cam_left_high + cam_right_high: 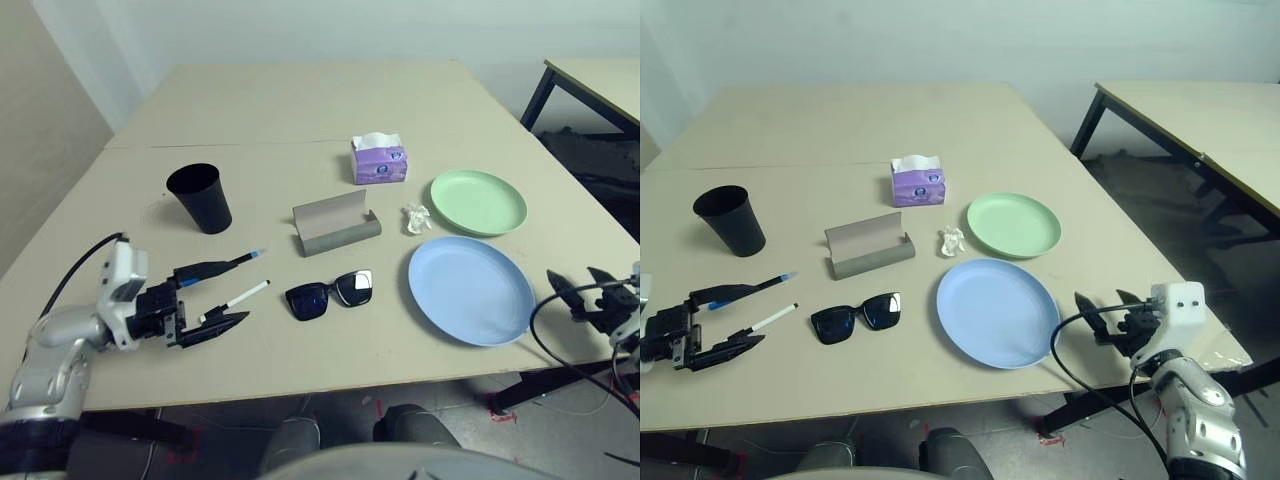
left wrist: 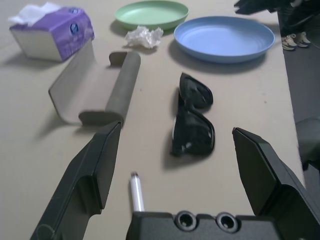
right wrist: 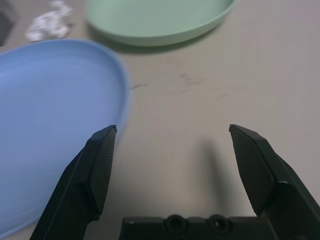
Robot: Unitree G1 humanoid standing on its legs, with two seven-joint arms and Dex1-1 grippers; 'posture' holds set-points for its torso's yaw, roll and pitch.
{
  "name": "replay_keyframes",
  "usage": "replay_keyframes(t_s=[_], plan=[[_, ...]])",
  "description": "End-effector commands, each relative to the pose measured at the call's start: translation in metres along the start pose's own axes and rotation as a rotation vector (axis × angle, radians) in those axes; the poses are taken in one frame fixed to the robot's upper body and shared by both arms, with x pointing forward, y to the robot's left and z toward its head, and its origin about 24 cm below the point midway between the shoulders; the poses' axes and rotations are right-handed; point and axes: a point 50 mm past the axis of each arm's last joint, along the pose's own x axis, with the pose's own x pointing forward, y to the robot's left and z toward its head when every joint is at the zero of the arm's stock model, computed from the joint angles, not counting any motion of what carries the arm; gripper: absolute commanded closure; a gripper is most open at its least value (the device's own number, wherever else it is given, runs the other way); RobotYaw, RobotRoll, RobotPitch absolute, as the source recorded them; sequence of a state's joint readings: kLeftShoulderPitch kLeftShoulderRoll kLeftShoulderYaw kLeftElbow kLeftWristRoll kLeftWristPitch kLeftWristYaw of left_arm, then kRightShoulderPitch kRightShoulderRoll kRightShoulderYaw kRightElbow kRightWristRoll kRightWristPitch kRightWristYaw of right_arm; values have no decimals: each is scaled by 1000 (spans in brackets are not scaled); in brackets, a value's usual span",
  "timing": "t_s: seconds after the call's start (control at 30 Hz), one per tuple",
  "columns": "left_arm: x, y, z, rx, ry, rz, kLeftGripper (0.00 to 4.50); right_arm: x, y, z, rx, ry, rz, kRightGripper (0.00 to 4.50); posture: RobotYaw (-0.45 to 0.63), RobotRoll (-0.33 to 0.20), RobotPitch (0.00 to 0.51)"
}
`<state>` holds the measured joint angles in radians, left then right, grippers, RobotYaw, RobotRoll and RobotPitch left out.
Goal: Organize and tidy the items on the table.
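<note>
My left gripper moves open above the table's front left. The white-bodied pen lies below its fingers. The blue-capped pen lies below the far finger. Black sunglasses sit just beyond the fingertips, with the open grey glasses case behind them. The black cup stands upright at the left. The purple tissue box, white wad, green plate and blue plate lie to the right. My right gripper is open and holds nothing, just right of the blue plate.
A smaller black-legged table stands off to the right, across a gap of dark floor. The far half of the table beyond the seam is bare. The table's front edge runs close behind both grippers.
</note>
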<state>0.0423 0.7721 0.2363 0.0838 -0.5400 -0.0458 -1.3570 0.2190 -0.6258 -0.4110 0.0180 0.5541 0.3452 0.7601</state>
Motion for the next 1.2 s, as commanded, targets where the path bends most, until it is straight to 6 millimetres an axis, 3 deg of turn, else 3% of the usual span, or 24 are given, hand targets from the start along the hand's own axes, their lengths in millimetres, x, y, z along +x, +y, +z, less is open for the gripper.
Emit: replay_keyframes(t_s=[0.03,0.43,0.63,0.73,1.07,1.2], plan=[[7,-2,-6,-9,12,-19,0,2,16,12,27,20,101,19,-127,0,0],[8,-6,-14,-6,5,-5,0,12,37,-1,120,246,243,19,-102,0,0],[9,-5,-11,11,-8,14,0,25,46,2,154,309,279,19,-76,0,0],[9,-7,-11,20,-9,18,0,31,47,9,140,297,281,642,-68,0,0],[14,-6,-8,24,-15,14,0,38,36,40,196,112,213,4280,-87,0,0],[15,-4,-7,26,-15,6,0,40,36,57,299,0,204,4457,-97,0,0]])
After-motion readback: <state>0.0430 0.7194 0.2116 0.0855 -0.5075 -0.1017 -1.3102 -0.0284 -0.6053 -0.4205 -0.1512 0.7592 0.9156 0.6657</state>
